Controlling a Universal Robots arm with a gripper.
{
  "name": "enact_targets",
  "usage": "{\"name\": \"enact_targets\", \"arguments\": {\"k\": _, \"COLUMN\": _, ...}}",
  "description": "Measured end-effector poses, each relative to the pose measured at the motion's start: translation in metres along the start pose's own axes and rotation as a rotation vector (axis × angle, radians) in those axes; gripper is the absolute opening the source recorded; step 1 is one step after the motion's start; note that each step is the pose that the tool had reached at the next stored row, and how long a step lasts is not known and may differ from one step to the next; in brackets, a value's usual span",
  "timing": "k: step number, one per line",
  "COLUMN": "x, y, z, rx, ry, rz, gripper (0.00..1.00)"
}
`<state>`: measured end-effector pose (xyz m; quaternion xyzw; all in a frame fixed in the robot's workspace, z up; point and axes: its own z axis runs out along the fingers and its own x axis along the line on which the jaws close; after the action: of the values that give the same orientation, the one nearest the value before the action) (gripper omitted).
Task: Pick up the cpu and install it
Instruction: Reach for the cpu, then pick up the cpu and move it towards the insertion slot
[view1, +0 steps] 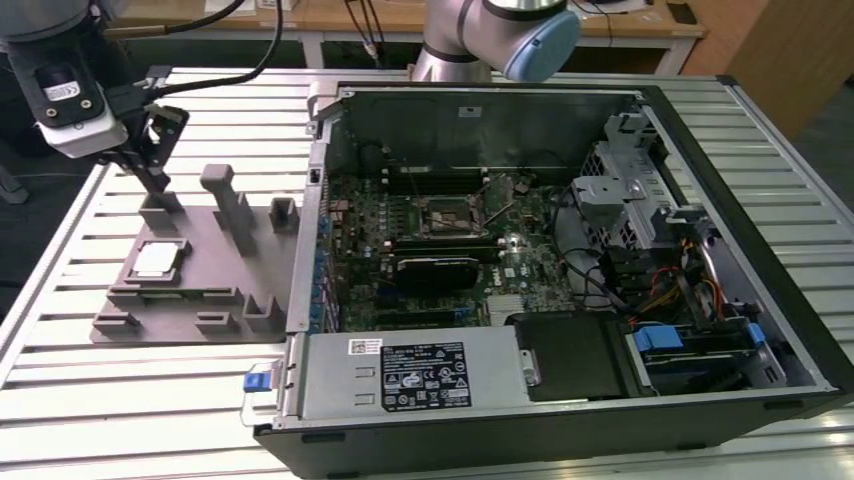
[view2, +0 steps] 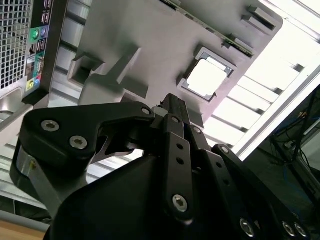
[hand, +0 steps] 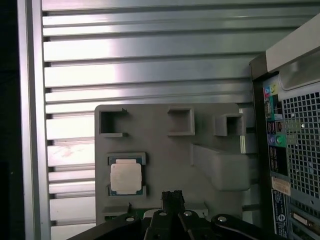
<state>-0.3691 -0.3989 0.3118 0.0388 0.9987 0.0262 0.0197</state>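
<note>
Pincer (view1: 158, 185) hangs over the grey holder block (view1: 214, 265) on the slatted metal desk (view1: 134, 400), its fingers drawn together with nothing between them; in both wrist views the black tips (hand: 172, 196) meet above the block. The cpu (view1: 158, 260) lies flat, silver top up, in a square recess of that block, near the pincer but apart from it, and shows bright in the second wrist view (view2: 207, 77). At the exterior view's right stands the open computer case (view1: 747, 130) with its motherboard (view1: 441, 240). A printed label (view1: 427, 375) sits on the power supply.
</note>
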Motion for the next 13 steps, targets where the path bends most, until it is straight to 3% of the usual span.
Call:
{"name": "enact_targets", "arguments": {"k": 8, "x": 0.0105, "y": -0.0006, "z": 0.0087, "rx": -0.0001, "ry": -0.0001, "rz": 0.000, "gripper": 0.11}}
{"name": "enact_targets", "arguments": {"k": 13, "x": 0.0126, "y": -0.0008, "z": 0.0096, "rx": 0.0001, "ry": 0.0001, "rz": 0.000, "gripper": 0.11}}
